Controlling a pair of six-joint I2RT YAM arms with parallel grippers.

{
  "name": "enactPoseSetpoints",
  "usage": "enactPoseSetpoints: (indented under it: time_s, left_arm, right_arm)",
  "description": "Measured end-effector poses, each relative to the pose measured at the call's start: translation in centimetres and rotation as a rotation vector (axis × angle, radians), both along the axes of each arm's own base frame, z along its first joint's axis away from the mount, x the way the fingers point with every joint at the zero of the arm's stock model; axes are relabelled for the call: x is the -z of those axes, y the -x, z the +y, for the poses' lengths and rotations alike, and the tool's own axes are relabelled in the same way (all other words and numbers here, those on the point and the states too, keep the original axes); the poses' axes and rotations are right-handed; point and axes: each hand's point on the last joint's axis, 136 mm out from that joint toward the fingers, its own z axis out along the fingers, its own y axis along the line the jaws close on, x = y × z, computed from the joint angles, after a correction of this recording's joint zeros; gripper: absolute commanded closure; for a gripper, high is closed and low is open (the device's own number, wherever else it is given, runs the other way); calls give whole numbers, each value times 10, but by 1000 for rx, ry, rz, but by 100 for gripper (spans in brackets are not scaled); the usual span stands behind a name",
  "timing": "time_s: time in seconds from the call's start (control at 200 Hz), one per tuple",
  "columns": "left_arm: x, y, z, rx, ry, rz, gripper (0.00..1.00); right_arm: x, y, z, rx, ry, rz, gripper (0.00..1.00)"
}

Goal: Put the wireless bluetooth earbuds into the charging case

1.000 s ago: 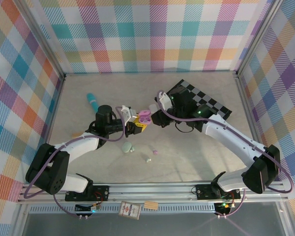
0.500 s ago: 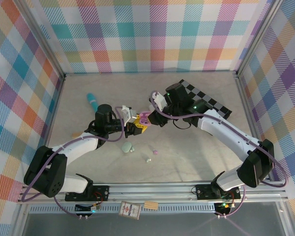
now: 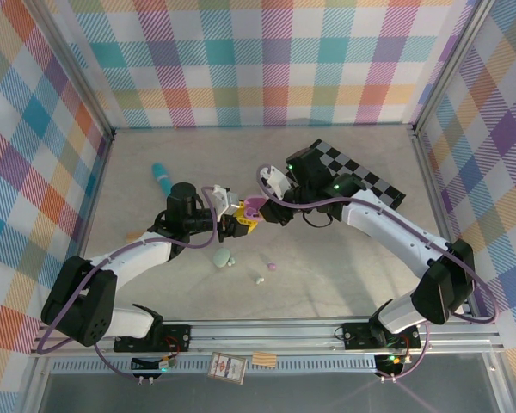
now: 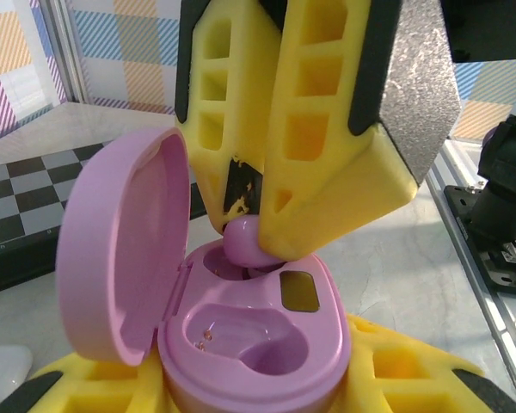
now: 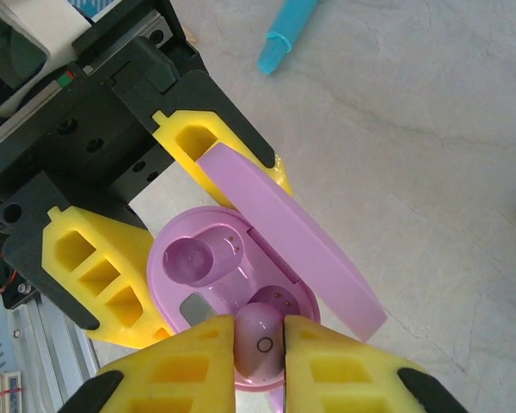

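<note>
An open lilac charging case (image 4: pixel 267 344) sits between my left gripper's (image 4: pixel 249 391) yellow fingers, lid (image 4: pixel 120 258) swung up to the left. From above, my right gripper (image 5: pixel 260 331) is shut on a lilac earbud (image 5: pixel 260 348). The earbud (image 4: pixel 241 243) touches the rim of the case's far socket; the near socket (image 4: pixel 258 340) is empty. In the top view both grippers meet at the case (image 3: pixel 251 209) mid-table. A second lilac earbud (image 3: pixel 272 267) and a pale bud (image 3: pixel 260 279) lie on the table in front.
A mint-green case (image 3: pixel 223 257) lies just in front of the left gripper. A teal tube (image 3: pixel 162 178) rests at the back left and a checkerboard mat (image 3: pixel 361 179) at the back right. Plaid walls enclose the table.
My right gripper has barely moved, staying at the case with the lilac earbud. The left arm has held the case still.
</note>
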Motion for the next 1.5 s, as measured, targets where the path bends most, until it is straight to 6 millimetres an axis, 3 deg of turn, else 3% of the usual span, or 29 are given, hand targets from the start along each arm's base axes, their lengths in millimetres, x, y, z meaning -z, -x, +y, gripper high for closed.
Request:
enactPoseSetpoints:
  time_s: [0.2, 0.38, 0.55, 0.65, 0.74, 0.86, 1.11, 1.315, 1.505]
  left_arm:
    - [0, -1, 0, -5, -1, -2, 71]
    - [-2, -6, 1, -34, -1, -16, 71]
    - [-8, -22, 8, -111, 15, -59, 71]
    - [-10, -32, 17, -169, 33, -65, 71]
    - [-8, -43, 27, -226, 48, -59, 71]
    - [-5, -58, 36, -294, 63, -43, 71]
    - [-8, -80, 56, -403, 103, -28, 71]
    - [-12, -85, 60, -430, 120, -29, 71]
    - [-12, -87, 63, -445, 119, -29, 71]
  right_arm:
    - [1, 0, -1, 2, 5, 1, 58]
    - [-8, -3, -8, 38, -5, -23, 51]
    - [-29, 7, -32, 120, -128, -42, 46]
    - [-25, 13, -44, 181, -174, -17, 39]
    - [-5, 20, -48, 221, -172, 53, 35]
    - [40, 29, -49, 263, -98, 166, 31]
    - [125, 67, -33, 270, 71, 368, 34]
    - [168, 90, -16, 276, 112, 504, 37]
    - [188, 98, -3, 267, 128, 562, 38]
